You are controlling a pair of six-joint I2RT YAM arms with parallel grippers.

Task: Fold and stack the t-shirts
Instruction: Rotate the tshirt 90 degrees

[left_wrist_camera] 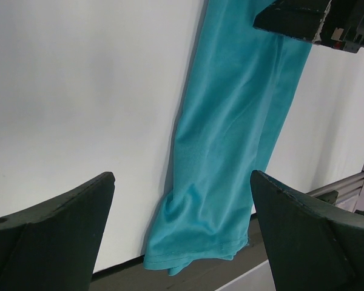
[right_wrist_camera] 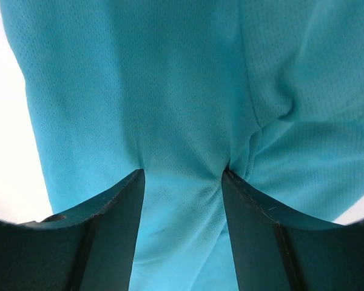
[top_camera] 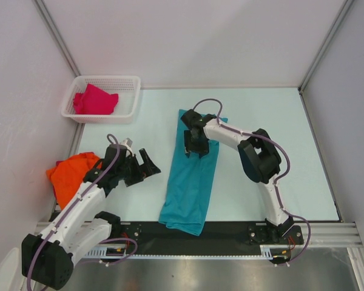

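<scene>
Teal-blue t-shirt (top_camera: 191, 182) under the right gripper (top_camera: 195, 153): plain colour, and a fine pinhole mesh is seen between the black fingers (right_wrist_camera: 109, 236). Orange t-shirt (top_camera: 70, 176), left of the left gripper (top_camera: 150, 165): plain, bright. Magenta-red t-shirt (top_camera: 95, 100), far beyond that gripper: plain, held in a white lattice-patterned basket (top_camera: 130, 97). Table (top_camera: 261, 121) is noted as pale mint. Arms (top_camera: 230, 133) are white with black joints, cables (top_camera: 103, 167) grey-purple.

This looks like a robot lab, not a home. The left arm (top_camera: 79, 206) and the right arm (top_camera: 261, 159) stand on a metal rail (top_camera: 333, 231) at the edge of a pale table (top_camera: 261, 115). Plain white walls (top_camera: 194, 36) box it in.
</scene>
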